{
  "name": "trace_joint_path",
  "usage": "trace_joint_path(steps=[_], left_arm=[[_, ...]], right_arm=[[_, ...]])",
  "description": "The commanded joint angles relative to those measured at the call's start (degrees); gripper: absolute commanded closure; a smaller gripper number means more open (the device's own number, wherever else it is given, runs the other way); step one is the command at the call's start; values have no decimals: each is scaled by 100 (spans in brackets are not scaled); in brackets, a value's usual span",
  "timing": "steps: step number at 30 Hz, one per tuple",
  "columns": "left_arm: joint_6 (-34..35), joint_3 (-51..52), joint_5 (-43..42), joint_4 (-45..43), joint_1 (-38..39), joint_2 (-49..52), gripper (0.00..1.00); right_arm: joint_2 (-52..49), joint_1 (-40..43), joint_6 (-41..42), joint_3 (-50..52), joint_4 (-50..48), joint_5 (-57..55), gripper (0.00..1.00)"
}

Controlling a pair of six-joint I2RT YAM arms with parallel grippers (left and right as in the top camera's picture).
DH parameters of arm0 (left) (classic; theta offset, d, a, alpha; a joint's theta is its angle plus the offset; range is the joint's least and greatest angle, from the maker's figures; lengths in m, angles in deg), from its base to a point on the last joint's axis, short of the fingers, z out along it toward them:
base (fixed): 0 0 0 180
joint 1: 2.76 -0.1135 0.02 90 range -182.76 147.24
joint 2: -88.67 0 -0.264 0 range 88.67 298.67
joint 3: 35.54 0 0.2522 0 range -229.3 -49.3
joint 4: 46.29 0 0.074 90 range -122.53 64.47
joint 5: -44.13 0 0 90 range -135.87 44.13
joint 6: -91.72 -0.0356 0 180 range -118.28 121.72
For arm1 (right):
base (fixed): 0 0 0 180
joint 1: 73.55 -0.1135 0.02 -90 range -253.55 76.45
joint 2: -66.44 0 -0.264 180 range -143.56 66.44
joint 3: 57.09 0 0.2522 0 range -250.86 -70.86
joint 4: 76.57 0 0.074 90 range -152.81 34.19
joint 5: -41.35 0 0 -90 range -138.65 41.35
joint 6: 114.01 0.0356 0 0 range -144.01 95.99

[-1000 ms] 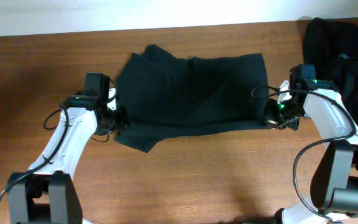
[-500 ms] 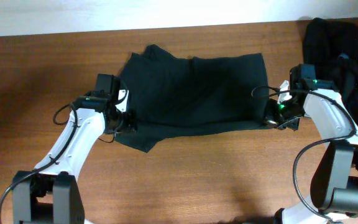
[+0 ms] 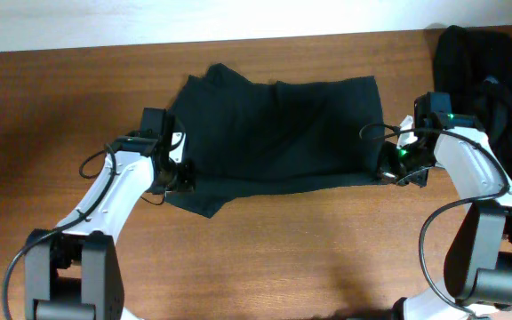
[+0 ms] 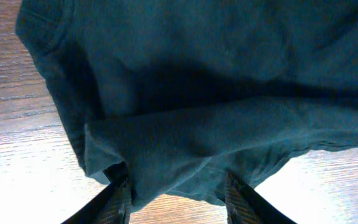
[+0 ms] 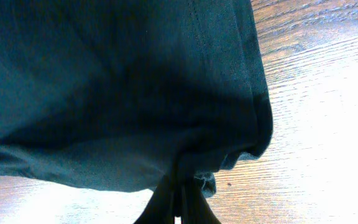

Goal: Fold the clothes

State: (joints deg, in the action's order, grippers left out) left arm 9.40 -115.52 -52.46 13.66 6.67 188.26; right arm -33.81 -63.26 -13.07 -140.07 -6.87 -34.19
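Left pincer (image 4: 176, 186) has its 2 fingers (image 4: 118, 200) apart, straddling the near-left edge of the black garment (image 3: 278, 133), with cloth bunched between them. Right pincer (image 5: 176, 196) is clamped tight on the garment's near-right corner. The garment lies spread across the middle of the desk (image 3: 283, 258). A heap of black clothes (image 3: 492, 71) sits at the far right corner.
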Motion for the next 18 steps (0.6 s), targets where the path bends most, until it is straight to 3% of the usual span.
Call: trace_joint_path(steps=[1, 18], left_arm=[[-94, 61, 63, -11, 7, 70, 51], [-92, 61, 343, 50, 7, 74, 51]], right_arm=[[-39, -15, 4, -98, 17, 9, 96], [-39, -15, 4, -96, 22, 9, 96]])
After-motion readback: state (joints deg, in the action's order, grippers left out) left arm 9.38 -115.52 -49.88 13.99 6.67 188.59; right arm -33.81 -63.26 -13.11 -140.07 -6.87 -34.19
